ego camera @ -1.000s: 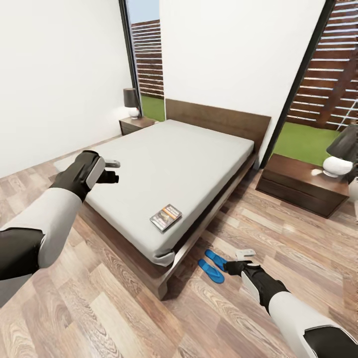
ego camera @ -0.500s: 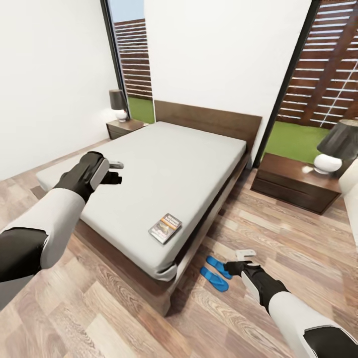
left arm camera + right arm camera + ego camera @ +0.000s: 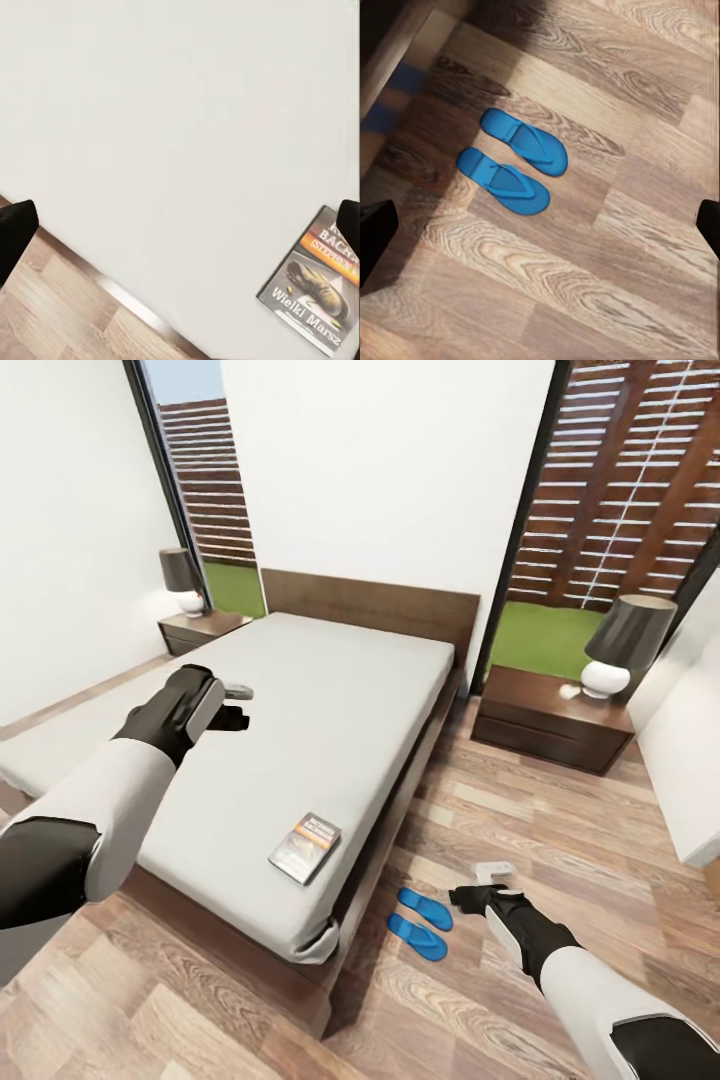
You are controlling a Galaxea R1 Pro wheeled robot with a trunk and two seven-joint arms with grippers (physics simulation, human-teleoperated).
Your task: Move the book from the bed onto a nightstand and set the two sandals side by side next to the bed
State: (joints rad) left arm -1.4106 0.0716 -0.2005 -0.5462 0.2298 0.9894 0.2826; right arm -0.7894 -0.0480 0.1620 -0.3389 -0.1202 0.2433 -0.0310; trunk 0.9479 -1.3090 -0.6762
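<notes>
Book [image 3: 305, 848] near bed [image 3: 300, 710] corner edge

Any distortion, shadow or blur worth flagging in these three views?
Head view: wide-angle warp tilts the window frames. Right wrist view: the two sandals are crisp, with the bed's shadow darkening the floor beside them. Left wrist view: the book is sharp, its title readable.

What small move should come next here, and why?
Probably keep turning the body to the right, with the arms held still. The book lies untouched near the bed's foot corner, the jaws stand open and empty above the mattress, and the sandals already lie side by side beside the bed.
</notes>
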